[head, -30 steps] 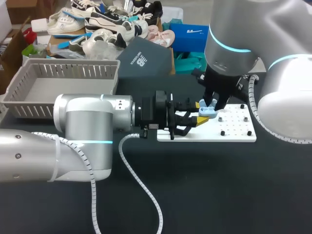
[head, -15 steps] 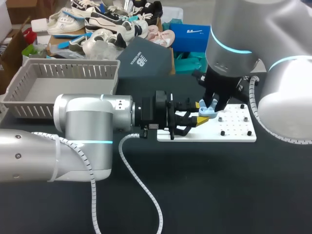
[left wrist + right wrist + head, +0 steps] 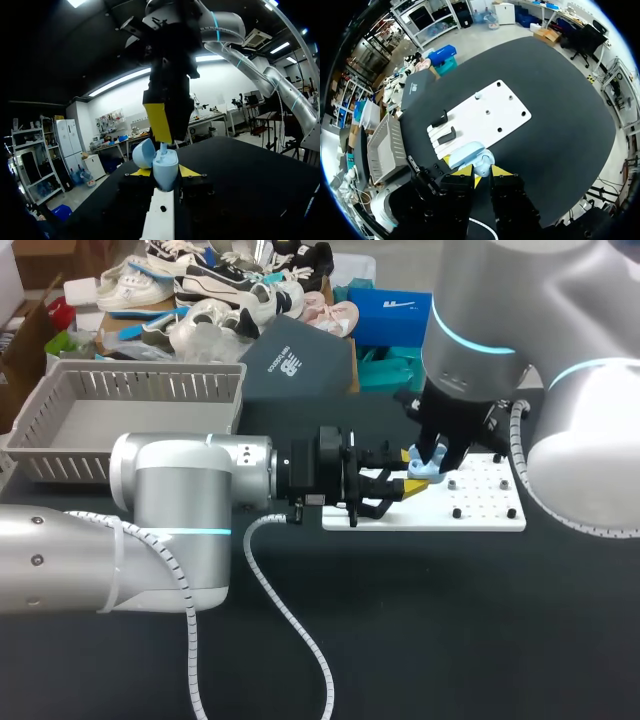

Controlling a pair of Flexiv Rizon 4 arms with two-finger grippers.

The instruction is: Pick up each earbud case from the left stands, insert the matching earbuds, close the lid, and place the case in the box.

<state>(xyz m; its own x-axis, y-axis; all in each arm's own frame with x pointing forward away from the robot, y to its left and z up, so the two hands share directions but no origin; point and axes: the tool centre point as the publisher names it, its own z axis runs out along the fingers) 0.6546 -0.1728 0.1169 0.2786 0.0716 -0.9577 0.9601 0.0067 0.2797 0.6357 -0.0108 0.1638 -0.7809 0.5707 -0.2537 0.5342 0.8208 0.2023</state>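
Over the white board (image 3: 485, 520) our left gripper (image 3: 398, 485) squeezes the open blue case (image 3: 165, 167), and our right gripper (image 3: 482, 172), holding an earbud, hangs right above it, ready to push the earbud in gently.

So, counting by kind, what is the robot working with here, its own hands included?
Grippers: 2, left gripper and right gripper
Earbud case: 1
Earbud: 1
Black stands: 2
White board: 1
Grey basket: 1
Total: 8
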